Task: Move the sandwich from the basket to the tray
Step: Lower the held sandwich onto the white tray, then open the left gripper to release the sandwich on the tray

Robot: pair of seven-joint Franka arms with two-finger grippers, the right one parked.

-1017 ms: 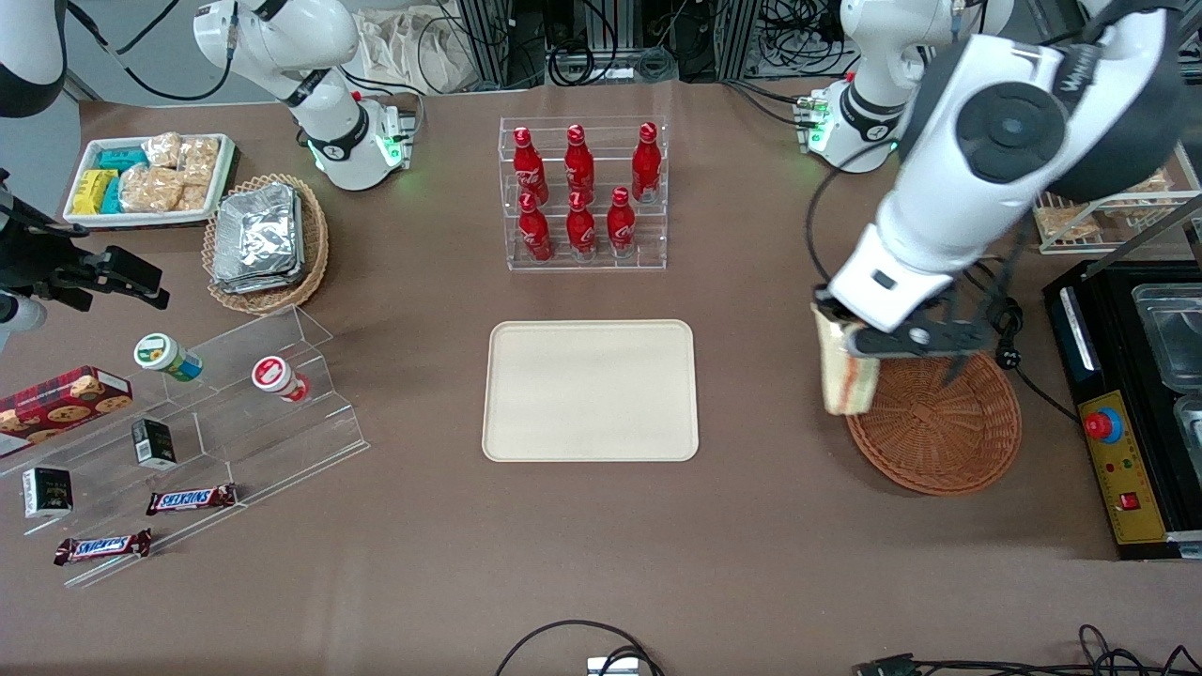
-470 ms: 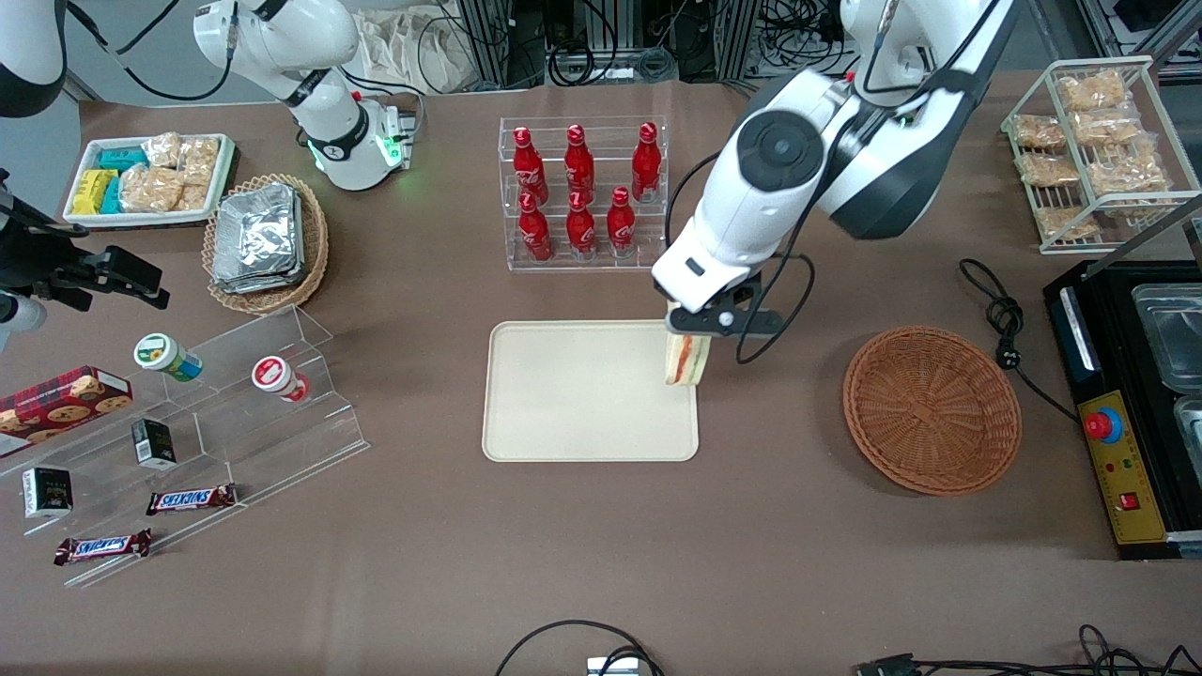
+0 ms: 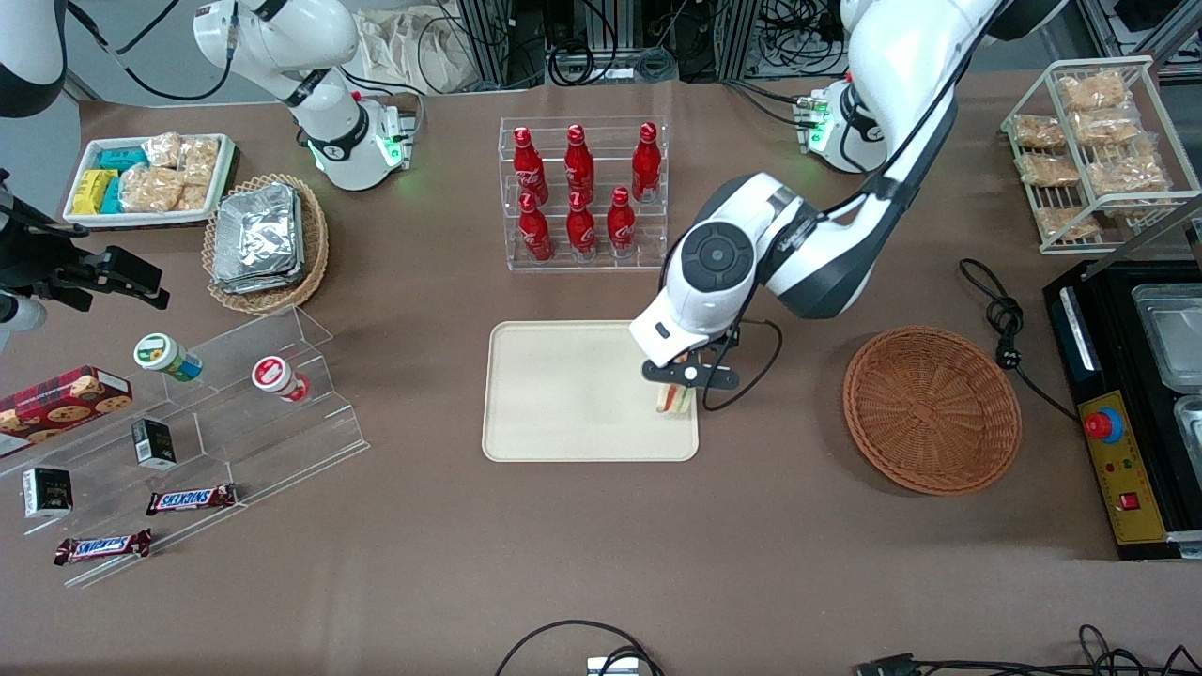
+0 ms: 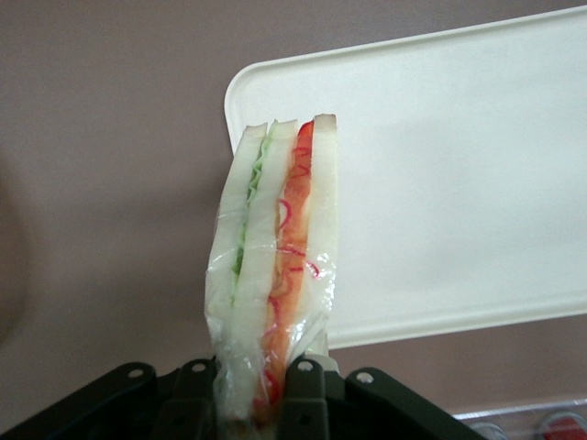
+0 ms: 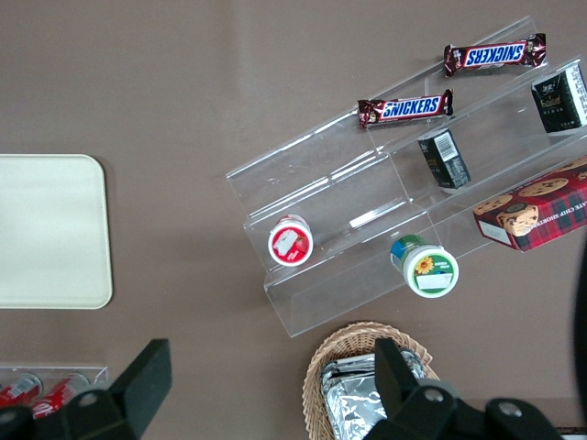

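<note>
The left arm's gripper [image 3: 678, 383] is hanging low over the tray [image 3: 563, 394], at the edge nearest the basket [image 3: 932, 409], its fingers clamping the plastic-wrapped sandwich [image 4: 273, 275], whose tip is still above the tray. Toward the parked arm's end, two bars are showing the name SNICKERS [image 5: 404, 109].

The brown counter [image 3: 423, 582] carries the tray [image 3: 563, 394], the basket [image 3: 932, 409], a bottle rack [image 3: 583, 195] — and, above the tray, the claw [image 3: 678, 387] clamps the sandwich [image 3: 672, 400].
</note>
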